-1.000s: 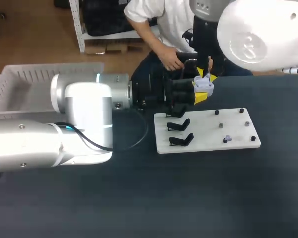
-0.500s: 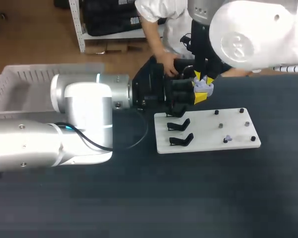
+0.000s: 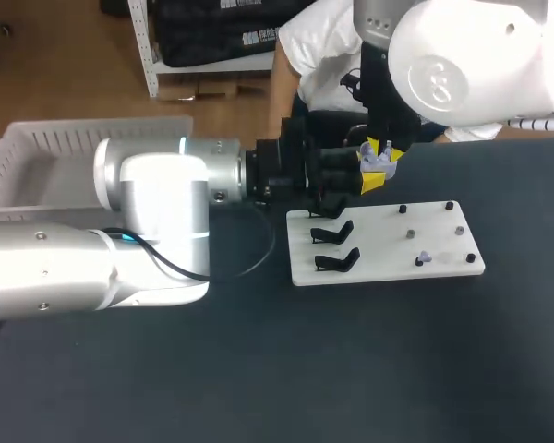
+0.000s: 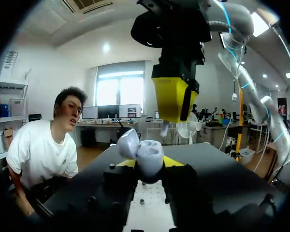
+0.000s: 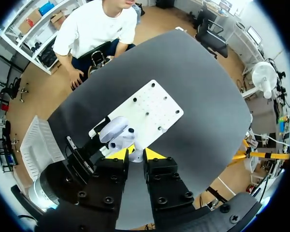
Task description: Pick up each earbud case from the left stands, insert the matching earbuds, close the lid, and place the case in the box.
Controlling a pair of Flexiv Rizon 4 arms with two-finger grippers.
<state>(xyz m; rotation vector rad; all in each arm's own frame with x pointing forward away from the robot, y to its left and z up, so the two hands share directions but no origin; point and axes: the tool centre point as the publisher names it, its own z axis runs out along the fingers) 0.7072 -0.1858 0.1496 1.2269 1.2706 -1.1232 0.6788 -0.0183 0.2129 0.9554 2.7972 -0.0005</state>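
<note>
Here, over the far part of the dark table [image 3: 258, 369], the left gripper [image 3: 365, 177] reaches in from 9 o'clock and is clamped on the pale lavender earbud case [image 4: 141, 151], a yellow tip on each side of it. The case is held off the table with its lid open. The right gripper [image 3: 380, 148] hangs straight above the case at 12 o'clock, its fingers drawn close on a small pale piece that looks like an earbud [image 4: 164, 129], just over the open case but apart from it. At 5 o'clock of the case, just beside it, lies the white board [image 3: 388, 268]. Two black stands [image 3: 333, 232] sit along the board's 9 o'clock edge with nothing on them, and whether a third stands under the left gripper cannot be told. Small dark pegs [image 3: 450, 206] dot the board's 3 o'clock half, and a loose earbud [image 3: 424, 258] rests among them. The left arm's thick body crosses the table from 9 o'clock and stands between the case and the white box [image 3: 18, 152], which sits well apart at the 9 o'clock edge. The table's far edge runs just behind both grippers at 12 o'clock; a wide stretch of dark tabletop runs toward 6 o'clock and 3 o'clock
</note>
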